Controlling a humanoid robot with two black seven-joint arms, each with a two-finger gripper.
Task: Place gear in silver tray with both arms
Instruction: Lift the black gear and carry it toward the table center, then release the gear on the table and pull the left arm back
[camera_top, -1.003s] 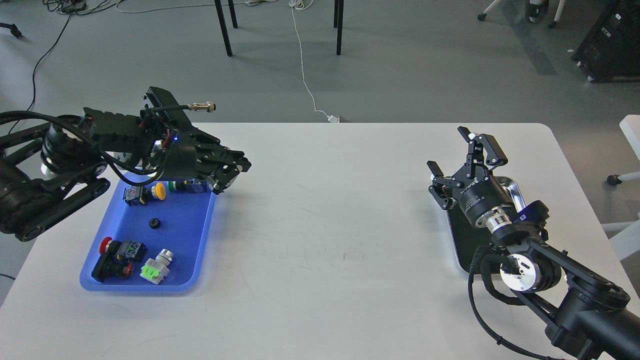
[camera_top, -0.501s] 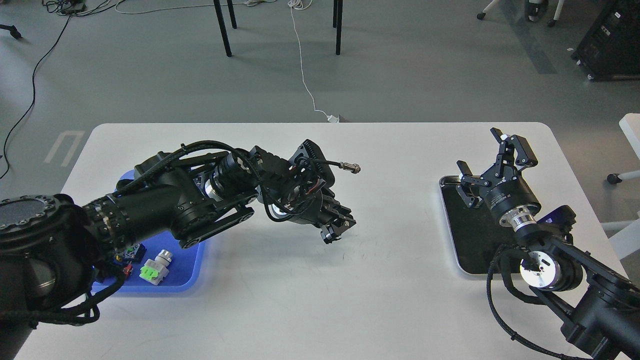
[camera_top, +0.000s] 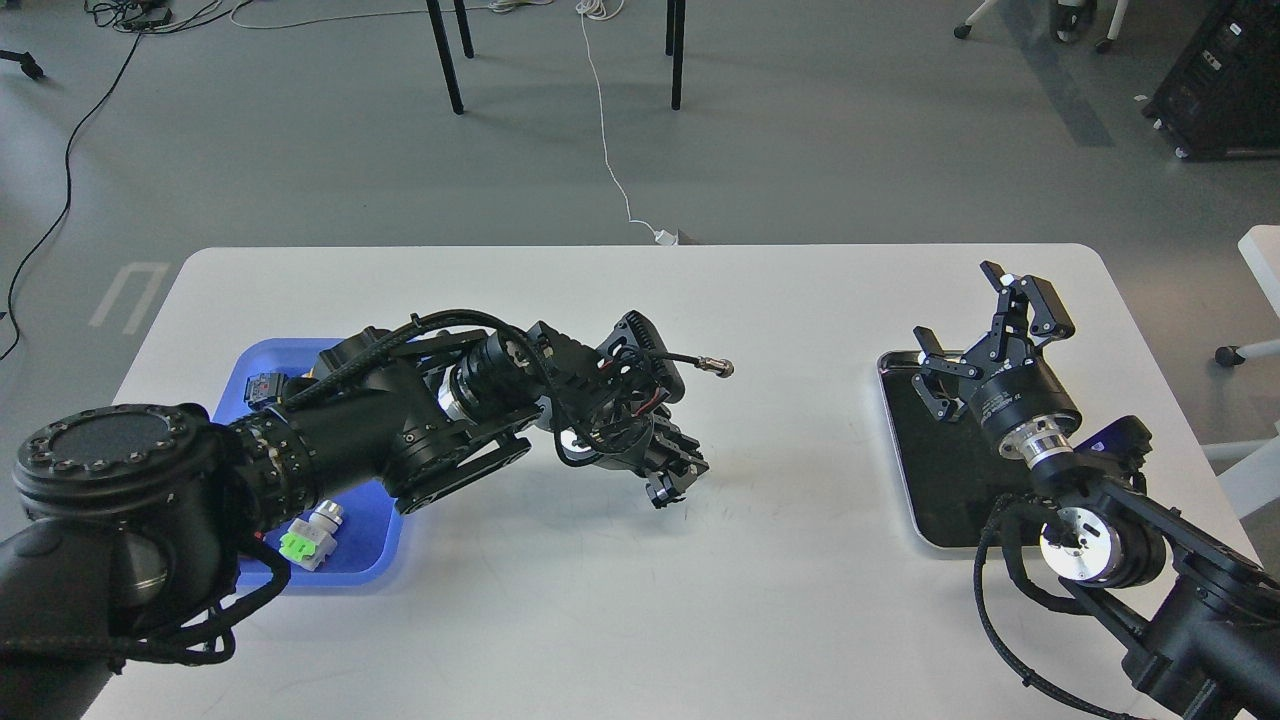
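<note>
Blue tray (camera_top: 375, 545) lies half hidden beneath left arm (camera_top: 400, 440).

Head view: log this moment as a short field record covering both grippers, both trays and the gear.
left gripper: low over the bare table middle, pointing right; open or shut not readable
right gripper: open, empty, over the far end of the silver tray
silver tray: right side of table, nothing visible in it
blue tray: left side, mostly hidden by the left arm
gear: not identifiable
</note>
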